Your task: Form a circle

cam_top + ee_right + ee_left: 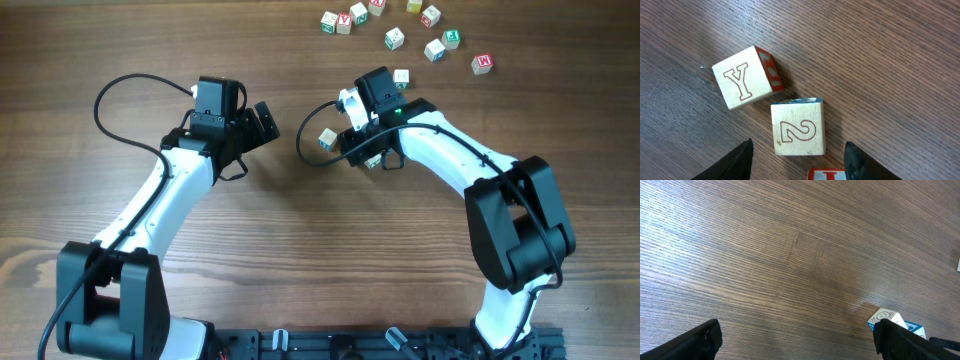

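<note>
wood-grain table point(880, 60), "y" cube point(742, 80) & "2" cube point(797, 127) near r fingers point(735, 162)

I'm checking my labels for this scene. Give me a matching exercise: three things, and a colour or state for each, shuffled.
Things:
1. white wooden cube with outlined letter Y
2. white wooden cube with outlined digit 2
3. left gripper

Colour or state:
A. open above bare wood
B. red side face
C. blue top edge

Pairs: 1-B, 2-C, 3-A
</note>
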`<state>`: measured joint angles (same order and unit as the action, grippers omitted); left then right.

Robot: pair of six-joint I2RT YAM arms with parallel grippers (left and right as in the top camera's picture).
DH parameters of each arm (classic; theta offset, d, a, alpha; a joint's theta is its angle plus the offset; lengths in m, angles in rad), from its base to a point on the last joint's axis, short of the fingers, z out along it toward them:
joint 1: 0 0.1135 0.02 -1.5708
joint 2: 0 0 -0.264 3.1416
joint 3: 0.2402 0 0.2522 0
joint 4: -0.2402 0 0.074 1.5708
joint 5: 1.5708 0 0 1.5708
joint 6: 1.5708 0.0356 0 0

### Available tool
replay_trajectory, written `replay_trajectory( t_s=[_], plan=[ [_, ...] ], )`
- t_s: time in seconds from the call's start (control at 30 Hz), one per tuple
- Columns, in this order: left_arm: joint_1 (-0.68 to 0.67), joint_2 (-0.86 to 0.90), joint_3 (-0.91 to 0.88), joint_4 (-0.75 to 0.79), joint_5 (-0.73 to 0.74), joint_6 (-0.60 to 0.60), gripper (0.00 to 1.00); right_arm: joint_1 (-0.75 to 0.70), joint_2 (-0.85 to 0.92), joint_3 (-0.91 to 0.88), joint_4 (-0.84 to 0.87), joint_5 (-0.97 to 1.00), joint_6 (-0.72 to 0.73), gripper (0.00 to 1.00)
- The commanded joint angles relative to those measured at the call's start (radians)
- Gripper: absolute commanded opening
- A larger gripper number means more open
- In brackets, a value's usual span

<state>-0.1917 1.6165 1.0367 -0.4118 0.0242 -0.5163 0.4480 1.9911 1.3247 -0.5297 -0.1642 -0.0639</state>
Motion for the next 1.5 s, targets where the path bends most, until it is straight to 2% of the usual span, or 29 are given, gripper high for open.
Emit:
replay_trajectory(
  t_s=[0.0,0.07,0.23,0.4,0.53,0.77,0.9,1.13,1.47],
  plan=[
    [0.0,-0.019,-0.003,0.002,0.001,0.015,1.0,0.0,-0.069,0.003,-0.002,-0.013,0.05,0.61],
    [0.0,-0.019,-0.003,0.002,0.001,0.015,1.0,0.0,-0.097,0.003,-0.002,0.004,0.094,0.56],
    [0.0,-0.019,-0.003,0.002,0.0,0.015,1.0,-0.004,-0.087,0.003,0.027,0.09,0.346,0.28],
    [0.0,-0.019,-0.003,0.002,0.001,0.015,1.0,-0.004,-0.035,0.003,0.046,0.152,0.562,0.05],
    [0.0,-0.019,-0.003,0.002,0.001,0.015,1.0,-0.004,-0.037,0.003,0.056,0.153,0.751,0.04],
    [0.0,-0.019,-0.003,0.002,0.001,0.015,1.0,-0.014,-0.096,0.003,0.028,0.15,0.829,0.05],
    [0.0,-0.019,-0.003,0.003,0.001,0.015,1.0,-0.007,-0.084,-0.003,0.026,0.256,1.032,0.05],
    [0.0,-0.019,-0.003,0.003,0.0,0.015,1.0,-0.002,-0.074,-0.005,-0.006,0.306,1.006,0.05],
    [0.0,-0.019,-0.003,0.003,0.0,0.015,1.0,0.007,-0.064,-0.005,0.021,0.223,1.009,0.05]
  ],
)
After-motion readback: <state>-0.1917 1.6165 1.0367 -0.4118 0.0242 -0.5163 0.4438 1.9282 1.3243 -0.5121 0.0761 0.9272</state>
